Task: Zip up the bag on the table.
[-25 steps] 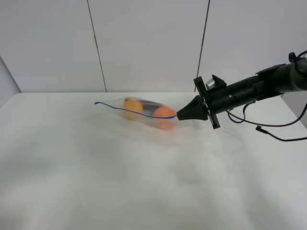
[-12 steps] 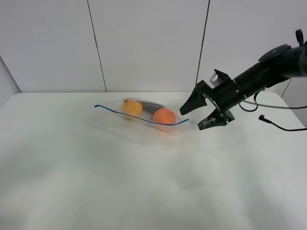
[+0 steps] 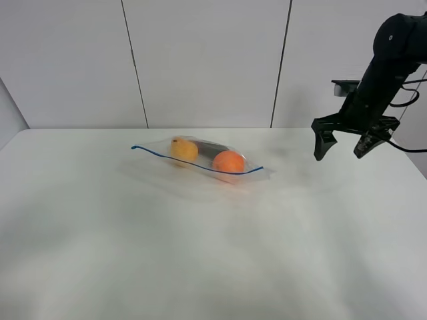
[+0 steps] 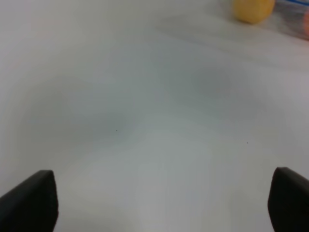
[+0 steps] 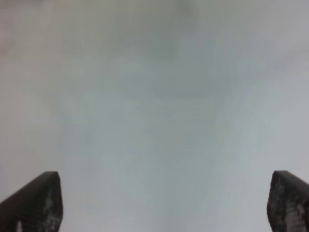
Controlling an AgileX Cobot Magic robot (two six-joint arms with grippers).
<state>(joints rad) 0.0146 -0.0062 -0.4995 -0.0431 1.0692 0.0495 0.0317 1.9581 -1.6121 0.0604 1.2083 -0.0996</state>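
The clear bag lies on the white table toward the back, its thin blue zip strip running along the near edge. Two orange fruits show through the plastic. My right gripper hangs open above the table's far right, well clear of the bag, fingers pointing down. In the right wrist view its two fingertips frame bare table. My left gripper is open over bare table; a yellow-orange fruit and the bag's edge show at the frame border. The left arm is outside the exterior view.
A pale panelled wall rises behind the table. A black cable trails from the right arm near the table's right edge.
My right gripper let go of the bag's right end, opened wide, and moved off to the right. The bag settled flat on the table.
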